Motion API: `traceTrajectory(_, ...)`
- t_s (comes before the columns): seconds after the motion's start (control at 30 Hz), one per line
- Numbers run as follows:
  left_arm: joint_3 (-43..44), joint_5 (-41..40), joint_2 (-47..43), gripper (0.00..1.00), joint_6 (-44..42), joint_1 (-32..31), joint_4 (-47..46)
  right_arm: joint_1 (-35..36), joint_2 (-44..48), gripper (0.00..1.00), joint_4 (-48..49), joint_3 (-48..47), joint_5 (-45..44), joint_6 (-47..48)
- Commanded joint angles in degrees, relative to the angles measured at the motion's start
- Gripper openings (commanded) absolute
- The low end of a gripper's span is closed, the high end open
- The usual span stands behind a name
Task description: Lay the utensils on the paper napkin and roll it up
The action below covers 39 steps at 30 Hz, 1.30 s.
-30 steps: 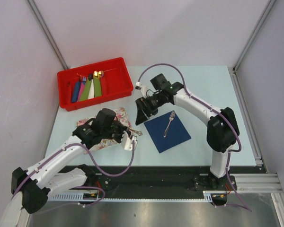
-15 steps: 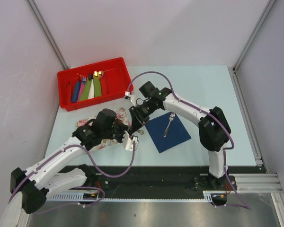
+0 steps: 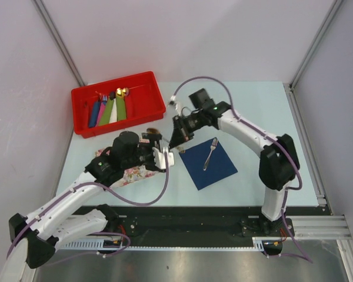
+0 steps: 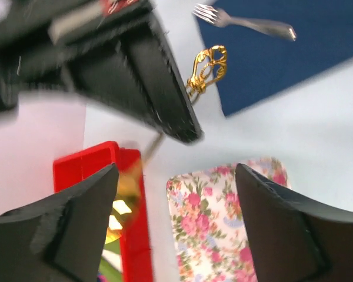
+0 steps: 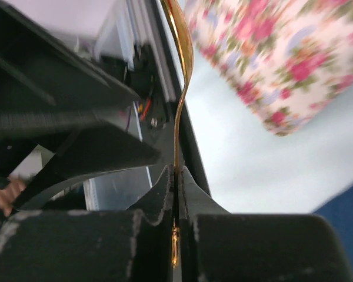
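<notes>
Right gripper (image 5: 176,176) was clamped shut on the thin stem of the gold spoon (image 5: 184,53), which stuck out well past the tips. Half a second before, this gripper was well above the table, at the spoon that the shut left gripper held. It had since risen and drawn back toward the napkin's far-left corner, with the spoon. That read as handover from the left gripper done, with the carry to the napkin next.

Left gripper (image 3: 163,157) was spread wide and empty, close beside the right one over the tray's right end. It had shifted slightly toward the far edge.

Napkin (image 3: 209,164) lay flat and unrolled, right of centre and toward the near edge. Fork (image 3: 210,153) lay diagonally on it. So one utensil was placed, one was in the air, and rolling was not started.

- **Top view:** gave the layout, but the spoon was barely visible.
- **Right wrist view:** showed the actual pinch on the stem, with the tray below.
- **Left wrist view:** showed its own fingers apart with nothing between. Gold stuck out either side of the other gripper, a blurred blob toward the red bin (image 3: 106,127) and an ornate end toward the napkin.

The bin sat at the far-left corner.
</notes>
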<state>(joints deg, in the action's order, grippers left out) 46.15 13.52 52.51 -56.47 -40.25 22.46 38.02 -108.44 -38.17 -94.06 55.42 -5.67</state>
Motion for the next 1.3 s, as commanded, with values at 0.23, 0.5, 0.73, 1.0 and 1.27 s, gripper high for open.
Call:
traceTrajectory(0.23, 12.9, -15.7, 0.6, 1.0, 55.0, 5.4, -19.9, -15.1, 16.2, 0.0, 27.4, 4.4, -1.6, -21.4)
traceTrajectory(0.5, 11.2, 13.9, 7.5, 0.91, 94.5, 20.6, -39.1, -16.8, 22.7, 0.0, 46.5, 13.0, 1.9, -33.3)
traceTrajectory(0.73, 5.5, 13.6, 10.3, 0.84, 108.7, 20.6, -58.1, -13.2, 24.2, 0.0, 45.7, 13.6, 2.3, -31.2)
traceTrajectory(1.0, 5.4, 11.2, 11.7, 0.75, 109.6, 20.3, -59.0, -10.2, 24.2, 0.0, 44.9, 14.3, 3.1, -29.7)
traceTrajectory(1.27, 6.0, 11.4, 12.8, 0.69, 109.9, 18.7, -58.9, -7.6, 23.3, 0.0, 47.4, 14.3, 5.0, -29.9)
